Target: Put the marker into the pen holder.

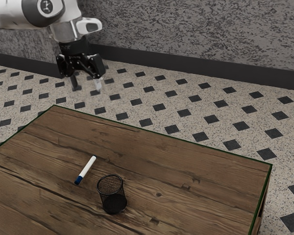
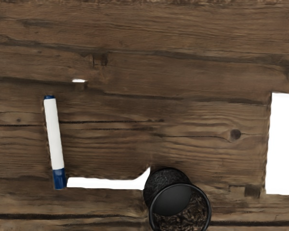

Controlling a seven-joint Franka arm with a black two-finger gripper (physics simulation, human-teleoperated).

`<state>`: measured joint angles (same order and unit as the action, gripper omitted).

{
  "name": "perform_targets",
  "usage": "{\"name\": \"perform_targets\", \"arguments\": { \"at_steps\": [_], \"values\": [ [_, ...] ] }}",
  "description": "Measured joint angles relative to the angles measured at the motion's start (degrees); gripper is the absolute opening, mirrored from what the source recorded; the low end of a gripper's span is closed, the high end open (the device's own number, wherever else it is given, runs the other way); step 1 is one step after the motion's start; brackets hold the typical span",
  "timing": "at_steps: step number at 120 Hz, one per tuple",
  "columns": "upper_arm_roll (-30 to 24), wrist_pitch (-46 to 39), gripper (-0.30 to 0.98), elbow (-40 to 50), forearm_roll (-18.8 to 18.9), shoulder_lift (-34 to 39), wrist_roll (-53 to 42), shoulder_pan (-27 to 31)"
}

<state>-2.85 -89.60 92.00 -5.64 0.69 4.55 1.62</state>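
Observation:
High above the table's far edge in the exterior view, my gripper (image 1: pixel 86 87) hangs open, its two fingers well apart with nothing between them. The white marker with a blue cap (image 1: pixel 86 169) lies flat on the wooden table, well below my hand. Close beside it, not touching, the black mesh pen holder (image 1: pixel 111 194) stands upright. In the wrist view the marker (image 2: pixel 54 139) lies a short way from the pen holder (image 2: pixel 179 202), whose round opening faces the camera.
The wooden table (image 1: pixel 196 166) has a thin green edge, with tiled floor around it and a grey wall behind. Flat white patches (image 2: pixel 283 144) appear over the wood in the wrist view, one of them between marker and holder.

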Motion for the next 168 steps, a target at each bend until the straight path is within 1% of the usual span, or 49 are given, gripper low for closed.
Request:
{"name": "perform_targets", "arguments": {
  "at_steps": [10,13,16,22,28,33,38,43,59,74,88,102,119,131,142,168],
  "values": [
    [0.41,-0.5,0.69,0.48,0.3,1.13,-0.49,0.28],
    [0.43,-0.75,0.69,2.29,0.52,2.08,-0.59,0.47],
    [0.45,-1.3,0.69,5.71,0.69,3.61,-0.67,0.68],
    [0.46,-3.57,0.69,15.53,0.92,7.41,-0.68,1.29],
    [0.47,-7.77,0.69,27.22,0.95,10.75,-0.69,2.53],
    [0.47,-12.05,0.69,35.08,0.84,11.83,-0.68,3.36],
    [0.47,-16.02,0.69,39.5,0.77,11.73,-0.58,3.72],
    [0.47,-19.91,0.69,41.52,0.71,9.62,-0.4,3.88],
    [0.52,-30.02,0.69,42.62,0.91,3.17,0.79,4.27],
    [0.56,-37.23,0.68,42.64,1.28,-2.52,1.81,4.94],
    [0.65,-42.33,0.56,42.59,1.46,-5.79,2.51,5.7],
    [2.0,-46.59,0.45,42.45,4.01,-8.61,2.88,5.78],
    [2.33,-49.36,0.23,42.5,5.83,-9.91,3.11,5.7],
    [2.46,-50.22,0.13,42.5,6.68,-9.96,3.1,6.07],
    [2.53,-50.7,0.09,42.64,7.05,-10.06,3.02,6.37],
    [2.51,-49.68,0.06,43.18,7.35,-10.09,2.68,7.01]
  ]
}}
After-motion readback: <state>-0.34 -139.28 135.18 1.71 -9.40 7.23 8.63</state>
